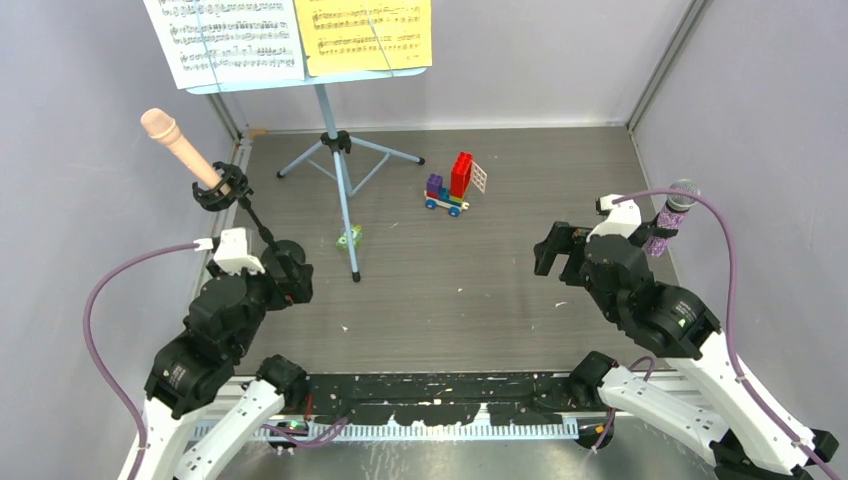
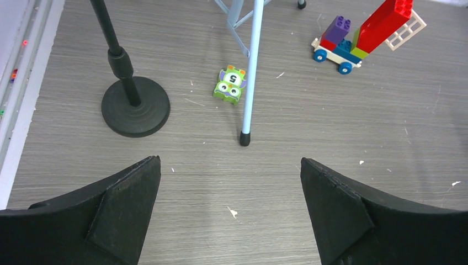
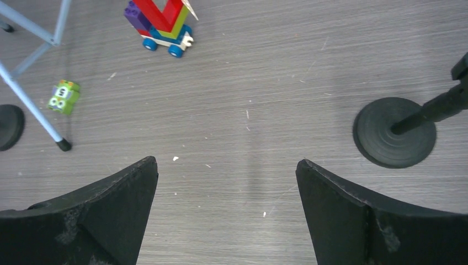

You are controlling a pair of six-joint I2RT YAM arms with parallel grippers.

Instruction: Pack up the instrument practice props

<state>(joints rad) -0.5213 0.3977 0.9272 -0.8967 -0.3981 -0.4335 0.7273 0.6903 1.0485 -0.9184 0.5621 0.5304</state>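
Both sets of fingers sit nearest, spread wide and holding nothing: the left fingers (image 2: 110,210) hang over bare bench (image 2: 265,221) just short of a tripod foot, and the right fingers (image 3: 110,210) hover over open bench too.

At the back stands the pale-blue music rack (image 1: 340,150) on thin splayed legs. A white score sheet (image 1: 235,40) and a yellow score sheet (image 1: 365,35) lean on it side by side. I'd guess the rack is light and top-heavy, so the pole just above the leg hub looks the safest place to grip. The sheets are flimsy and likely to slide off or crease, so pinch them at an edge.

On the left, the peach dildo (image 1: 178,140) juts up at a slant from the clip of a black mic holder (image 2: 135,105), whose round base sits just beside the left arm. It looks smooth, rigid and probably a bit slippery, so it's best taken across the body. On the right, the purple glitter microphone (image 1: 672,218) stands half hidden behind the right arm. Its rough sparkly skin should give better purchase. The second mic holder (image 3: 394,132) stands just ahead and to the right of the right fingers. Both holders look bottom-heavy and stiff, so the stem is the obvious handle.

A toy brick car (image 1: 455,185) and a small green block (image 1: 350,237) lie between the props and aren't part of the job.
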